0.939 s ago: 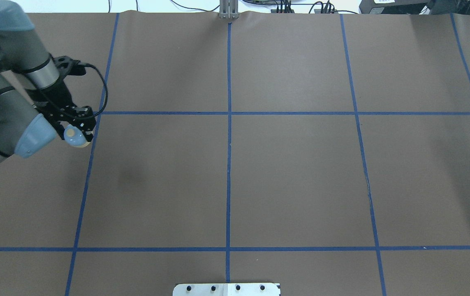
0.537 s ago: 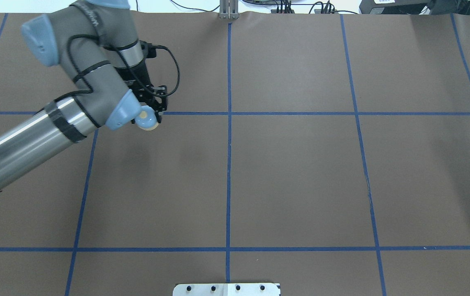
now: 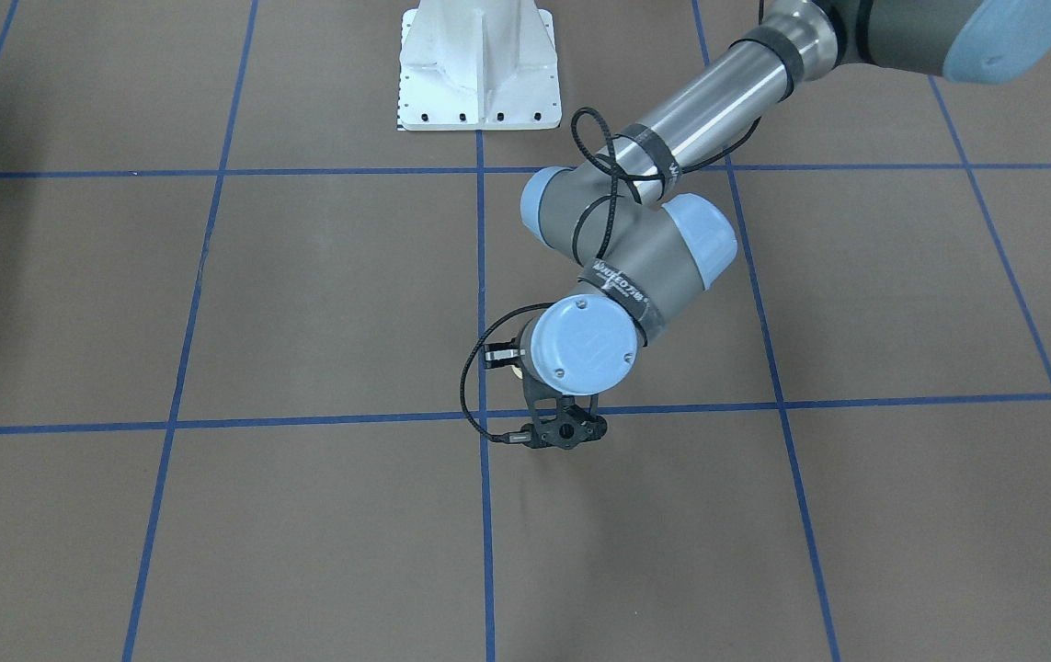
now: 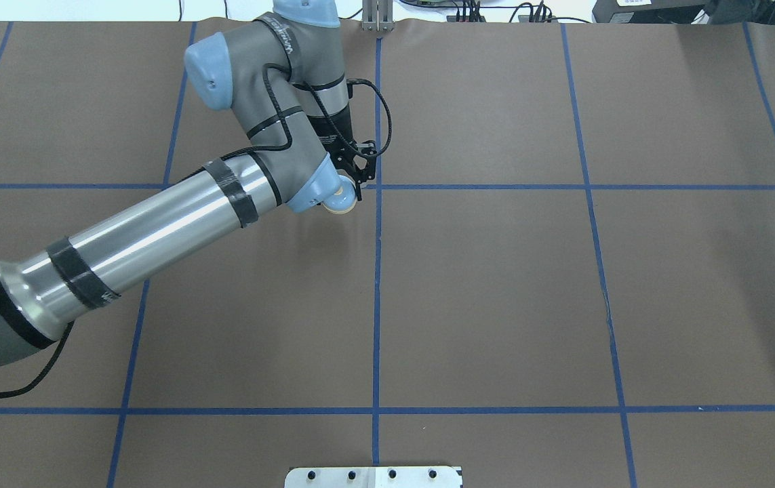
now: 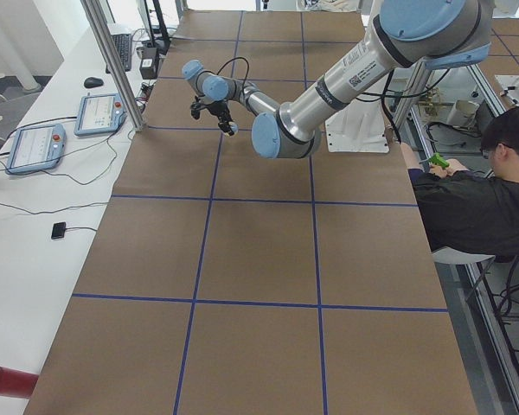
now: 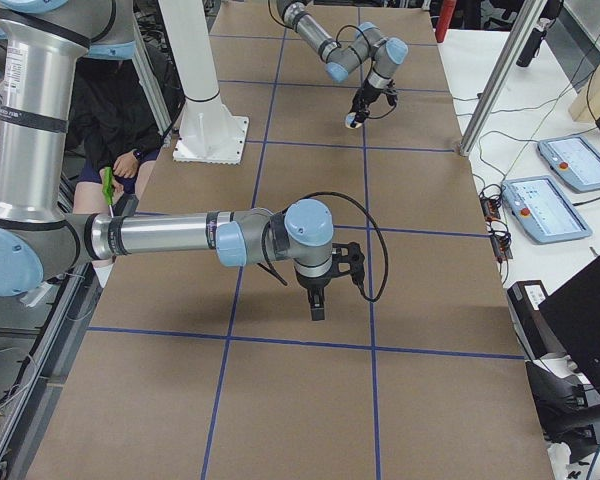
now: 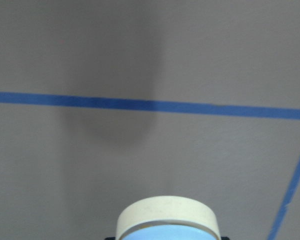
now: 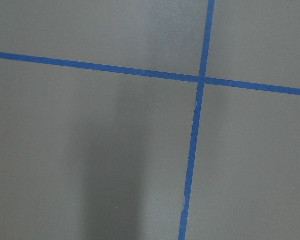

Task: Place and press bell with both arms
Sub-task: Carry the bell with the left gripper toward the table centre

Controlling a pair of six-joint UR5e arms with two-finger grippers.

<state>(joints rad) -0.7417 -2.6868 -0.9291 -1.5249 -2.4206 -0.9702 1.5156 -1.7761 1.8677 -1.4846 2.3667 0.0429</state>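
White lettering wraps the grey wrist housing [image 3: 619, 280] of the left arm [image 4: 156, 230], but it is skewed (it curves round the tube) and I cannot read it with any certainty. A dark printed label on that arm's big silver tube [image 5: 350, 71], seen from the table's left end, is also too small to make out.

The bell [image 4: 341, 202] sits at the very tip of the left gripper [image 4: 348, 192], clamped between its 2 black fingers. In the overhead view, 1 finger shows against the bell's right side and the other is hidden behind a light-blue joint cap [image 4: 316, 186]. The left wrist view has the cream base rim [image 7: 166, 215] at bottom centre, with the light-blue dome nearer the camera. The bell's shadow [image 7: 115, 110] falls on the brown paper [image 4: 495, 305] apart from the bell, so it is held clear of the table. From overhead it appears just left of the central tape line [image 4: 377, 305], close to where that line meets the far cross line [image 4: 495, 186].

The right gripper [image 6: 319, 305] points straight down over the paper, well apart from the bell and nearer the table's right end. It shows only in the side view, so I cannot tell whether its fingers are together or parted. Its own wrist camera shows only paper and a tape crossing [image 8: 201, 80].
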